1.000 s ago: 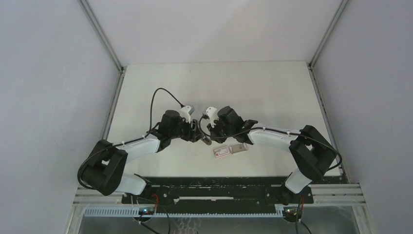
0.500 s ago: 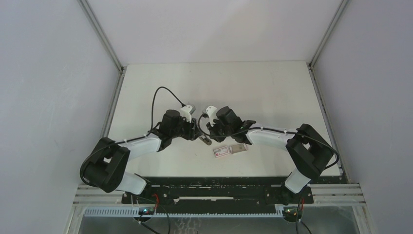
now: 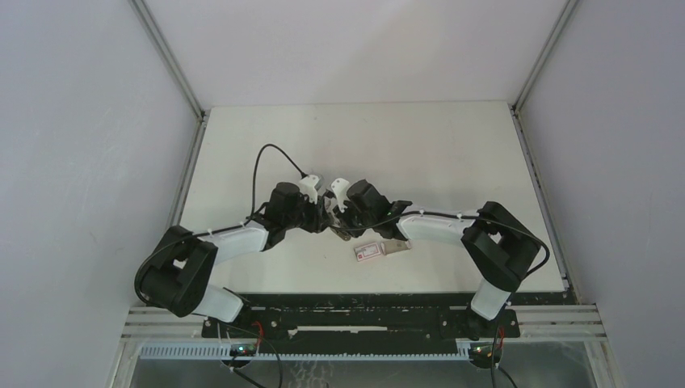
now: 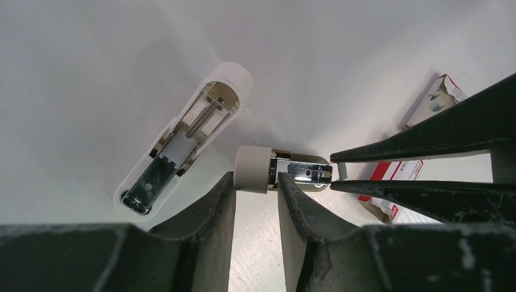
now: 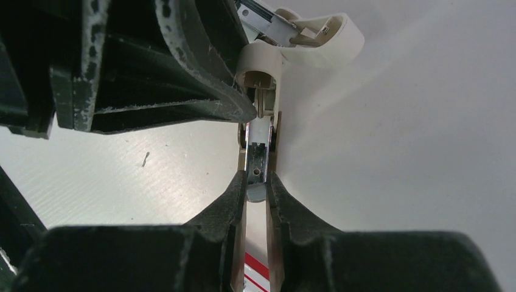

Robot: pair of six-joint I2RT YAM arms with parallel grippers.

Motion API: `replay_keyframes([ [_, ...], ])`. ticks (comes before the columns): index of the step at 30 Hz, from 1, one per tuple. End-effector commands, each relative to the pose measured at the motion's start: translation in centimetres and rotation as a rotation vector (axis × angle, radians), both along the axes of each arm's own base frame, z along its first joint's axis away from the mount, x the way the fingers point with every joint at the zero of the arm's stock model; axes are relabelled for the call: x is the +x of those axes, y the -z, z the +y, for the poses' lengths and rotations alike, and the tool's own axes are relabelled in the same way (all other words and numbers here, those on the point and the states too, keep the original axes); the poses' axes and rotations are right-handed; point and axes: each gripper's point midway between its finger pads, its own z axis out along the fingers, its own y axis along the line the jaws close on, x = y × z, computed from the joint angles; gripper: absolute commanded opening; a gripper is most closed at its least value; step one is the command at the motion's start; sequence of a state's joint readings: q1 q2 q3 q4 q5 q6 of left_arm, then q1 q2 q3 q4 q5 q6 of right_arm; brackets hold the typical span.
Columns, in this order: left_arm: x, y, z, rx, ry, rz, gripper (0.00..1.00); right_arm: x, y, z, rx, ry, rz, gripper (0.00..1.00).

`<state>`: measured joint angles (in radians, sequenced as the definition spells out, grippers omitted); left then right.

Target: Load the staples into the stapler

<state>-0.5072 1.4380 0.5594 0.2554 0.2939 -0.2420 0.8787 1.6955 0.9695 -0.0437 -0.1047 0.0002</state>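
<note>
White plastic mini stapler lies opened on the surface, its shiny silver metal inner arm running in a straight line from the left tool to the right tool, which pinches the staple strip at the arm's tip. The left tool's fingers closely flank the rounded white end, though whether they actually grip it cannot be told. The silvery-grey staple strip can be made out between the fingertips of the right tool.

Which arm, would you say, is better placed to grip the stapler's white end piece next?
Left, probably: the left gripper straddles that white end piece, whereas the right gripper is clamped on the staple strip at the end of the metal arm of the stapler.
</note>
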Motion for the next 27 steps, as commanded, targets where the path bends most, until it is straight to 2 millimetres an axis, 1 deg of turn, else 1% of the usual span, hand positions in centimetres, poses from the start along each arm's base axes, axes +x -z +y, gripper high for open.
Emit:
replay_keyframes([
  [1,1.9,-2.1,-0.5,-0.016,-0.007,-0.073,0.35,1.4,-2.0,1.7,0.05,0.036,-0.052,0.12],
  [9,1.9,-2.1,-0.5,-0.015,-0.01,-0.073,0.34,1.4,-1.7,2.1,0.046,0.07,-0.032,0.12],
  [17,2.0,-2.2,-0.3,-0.011,-0.022,-0.076,0.32,1.2,-1.0,2.1,0.036,0.097,0.003,0.12],
  [20,2.2,-2.6,0.1,-0.02,-0.046,-0.097,0.34,1.1,-0.9,1.9,0.029,0.108,0.01,0.12],
  [24,1.9,-3.5,0.6,-0.053,-0.071,-0.135,0.38,1.0,-0.8,1.8,0.026,0.115,0.018,0.12],
  [25,2.3,-3.7,1.4,-0.057,-0.096,-0.141,0.39,1.0,-0.8,1.8,0.027,0.117,0.02,0.11],
  [27,2.5,-3.9,1.8,-0.07,-0.112,-0.147,0.4,1.1,-0.8,1.8,0.027,0.12,0.018,0.12],
])
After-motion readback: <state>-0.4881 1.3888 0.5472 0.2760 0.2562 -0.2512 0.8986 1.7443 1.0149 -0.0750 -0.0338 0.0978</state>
